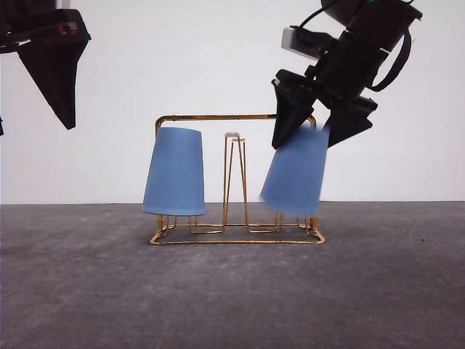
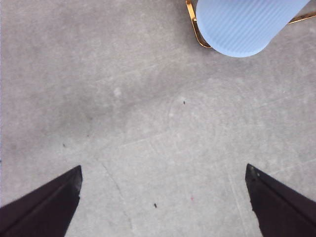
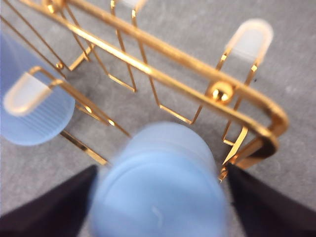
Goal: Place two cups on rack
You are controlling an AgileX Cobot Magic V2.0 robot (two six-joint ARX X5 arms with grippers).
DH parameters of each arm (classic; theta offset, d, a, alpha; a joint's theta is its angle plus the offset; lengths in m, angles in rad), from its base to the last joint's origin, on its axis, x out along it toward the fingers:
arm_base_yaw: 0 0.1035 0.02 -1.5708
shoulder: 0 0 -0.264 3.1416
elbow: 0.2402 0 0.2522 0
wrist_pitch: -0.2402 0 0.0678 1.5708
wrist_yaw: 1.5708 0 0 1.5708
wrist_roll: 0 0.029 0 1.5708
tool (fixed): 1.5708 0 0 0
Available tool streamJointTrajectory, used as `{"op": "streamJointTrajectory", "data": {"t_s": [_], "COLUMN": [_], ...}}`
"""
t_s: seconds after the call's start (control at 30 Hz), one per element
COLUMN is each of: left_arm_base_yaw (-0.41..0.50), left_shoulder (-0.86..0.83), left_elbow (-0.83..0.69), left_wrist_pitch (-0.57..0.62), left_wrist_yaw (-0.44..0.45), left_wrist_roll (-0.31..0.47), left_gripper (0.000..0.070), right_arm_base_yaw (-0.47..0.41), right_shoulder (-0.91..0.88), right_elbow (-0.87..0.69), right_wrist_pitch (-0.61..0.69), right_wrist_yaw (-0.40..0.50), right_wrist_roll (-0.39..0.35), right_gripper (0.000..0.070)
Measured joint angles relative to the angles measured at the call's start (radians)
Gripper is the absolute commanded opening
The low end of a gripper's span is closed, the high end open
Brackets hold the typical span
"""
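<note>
Nearest the front camera, bare grey table, wide and open ahead of the rack. On the rack's left side, one cup upside down over a prong, rim close above the base wire. At the right end, second cup tilted and blurred, upside down, just let go by the right gripper, its fingers open around the top, rim hanging near the base corner and just beside the gold frame. High at upper left, well apart from the rack, left gripper spread wide over bare table.
</note>
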Motion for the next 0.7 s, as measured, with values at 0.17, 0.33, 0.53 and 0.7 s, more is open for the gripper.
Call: {"op": "streamJointTrajectory", "data": {"t_s": [0.17, 0.33, 0.53, 0.7], "left_arm_base_yaw": [0.000, 0.000, 0.034, 0.102], "left_shoulder": [0.000, 0.000, 0.000, 0.000], "left_elbow": [0.000, 0.000, 0.000, 0.000], "left_wrist_pitch": [0.008, 0.036, 0.066, 0.077], "left_wrist_yaw": [0.000, 0.000, 0.014, 0.045], "left_wrist_roll": [0.000, -0.001, -0.001, -0.001], "left_gripper": [0.0626, 0.0625, 0.0625, 0.0625], "right_arm_base_yaw": [0.001, -0.002, -0.011, -0.056], "right_shoulder": [-0.001, -0.064, -0.261, -0.365], "right_elbow": [0.000, -0.004, -0.003, -0.034], "right_wrist_pitch": [0.022, 0.026, -0.078, -0.190], "right_wrist_yaw": [-0.004, 0.000, 0.053, 0.132], "right_wrist_roll": [0.023, 0.045, 0.046, 0.041], "right_gripper": [0.0696, 0.0696, 0.0695, 0.0694]}}
